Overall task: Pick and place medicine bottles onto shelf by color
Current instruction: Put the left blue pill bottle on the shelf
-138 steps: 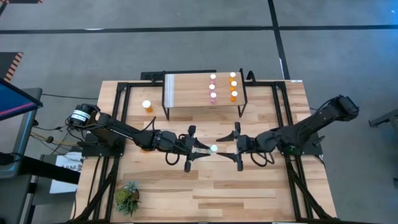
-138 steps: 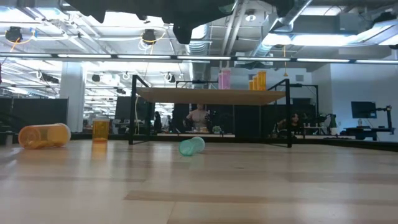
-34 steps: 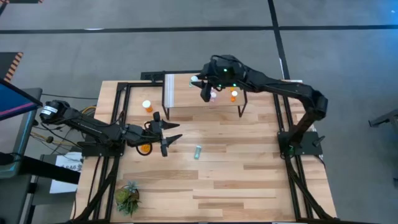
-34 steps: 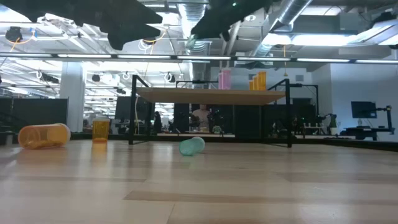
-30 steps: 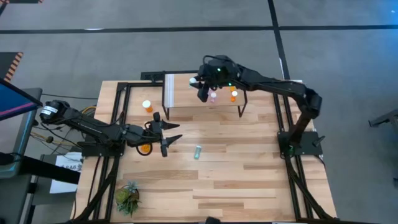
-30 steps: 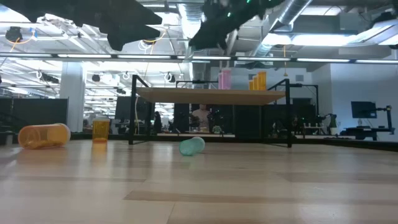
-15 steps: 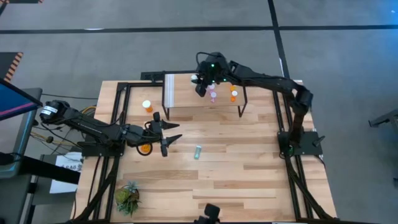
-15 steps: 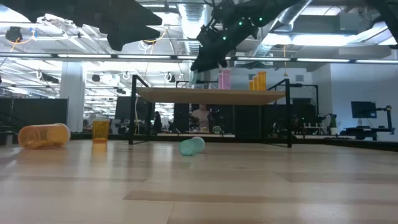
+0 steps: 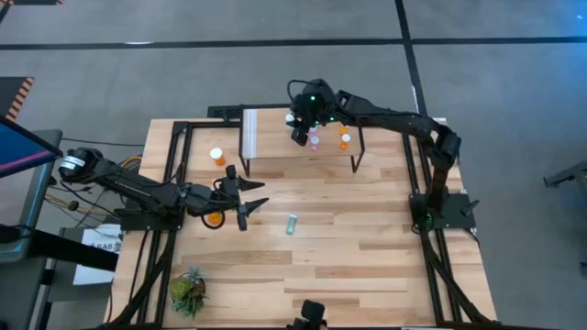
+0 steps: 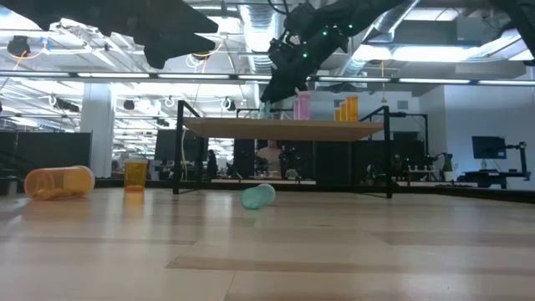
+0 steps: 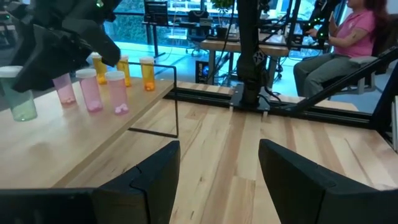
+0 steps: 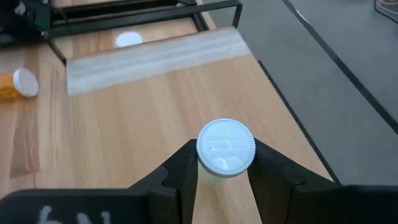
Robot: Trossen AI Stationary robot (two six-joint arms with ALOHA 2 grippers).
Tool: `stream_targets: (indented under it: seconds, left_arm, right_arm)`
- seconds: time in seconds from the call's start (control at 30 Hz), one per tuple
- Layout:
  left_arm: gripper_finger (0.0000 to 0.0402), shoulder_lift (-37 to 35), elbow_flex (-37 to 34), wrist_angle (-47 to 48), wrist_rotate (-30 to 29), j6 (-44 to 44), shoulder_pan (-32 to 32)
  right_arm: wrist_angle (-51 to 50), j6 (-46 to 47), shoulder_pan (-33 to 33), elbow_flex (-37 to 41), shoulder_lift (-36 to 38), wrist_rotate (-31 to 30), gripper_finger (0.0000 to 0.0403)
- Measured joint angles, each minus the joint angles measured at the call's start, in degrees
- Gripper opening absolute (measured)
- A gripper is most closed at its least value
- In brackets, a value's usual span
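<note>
— Shelf (image 9: 275, 128) work now: we've got the right claw (image 9: 297, 127) out over the light-wood platform, fingers (image 12: 180, 169) clamped on a teal-green bottle (image 12: 225, 150) just under its white cap, bottle upright.

— From table height we see that teal-green bottle hanging at the shelf's surface, just beside the pink bottles (image 10: 301, 106). Whether its base touches the wood, we can't tell.

— The left wrist view agrees: teal-green bottle at the near end of the row, three pink bottles next, then the orange bottles (image 11: 148, 73) farther along the shelf.

— And the left claw (image 9: 249, 198)?

— Parked high over the table, well apart from the shelf, fingers spread with nothing between them. A wide orange bottle (image 9: 213, 218) lies on its side right by that arm.

— We've also got a second teal-green bottle (image 9: 292, 224) lying on the table in the middle, near neither claw.

— Plus one more orange bottle (image 9: 217, 157) standing upright on the table just off the shelf's panel end, and a small spiky plant (image 9: 188, 291) at the near corner.
</note>
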State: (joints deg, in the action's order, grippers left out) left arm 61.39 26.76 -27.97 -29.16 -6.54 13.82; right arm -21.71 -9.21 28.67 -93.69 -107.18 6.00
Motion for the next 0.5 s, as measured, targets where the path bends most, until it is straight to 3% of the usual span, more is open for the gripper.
stream_targets:
  seconds: [0.5]
  left_arm:
    - [0.0206, 0.0, 0.0, 0.0, 0.0, -0.2, 0.0]
  right_arm:
    - [0.7, 7.9, 0.8, 0.1, -1.6, -2.1, 0.015]
